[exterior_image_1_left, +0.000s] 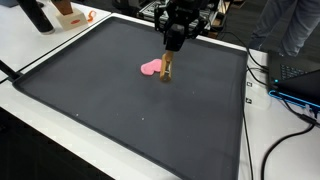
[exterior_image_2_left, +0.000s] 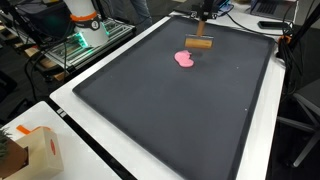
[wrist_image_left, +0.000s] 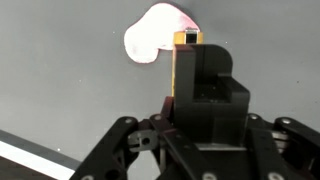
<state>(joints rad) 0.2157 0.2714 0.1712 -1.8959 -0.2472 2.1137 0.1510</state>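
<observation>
Wooden roller (exterior_image_1_left: 167, 70), clamped in the gripper (exterior_image_1_left: 169, 57), is held above the mat (exterior_image_1_left: 100, 110) at upper centre, just beside the pink piece (exterior_image_1_left: 151, 68); not yet released.

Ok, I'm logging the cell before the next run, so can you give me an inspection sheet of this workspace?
Surface: black mat on a white table.
Job's things: wooden roller beside a pink piece; contact between them unclear.
Clutter: cardboard box at the table corner, off the mat.
Grippers: gripper at the wooden roller's handle; grip unclear.
Cables: black cables on the table beside the mat.
Surroundings: green-lit equipment beyond the table.
</observation>
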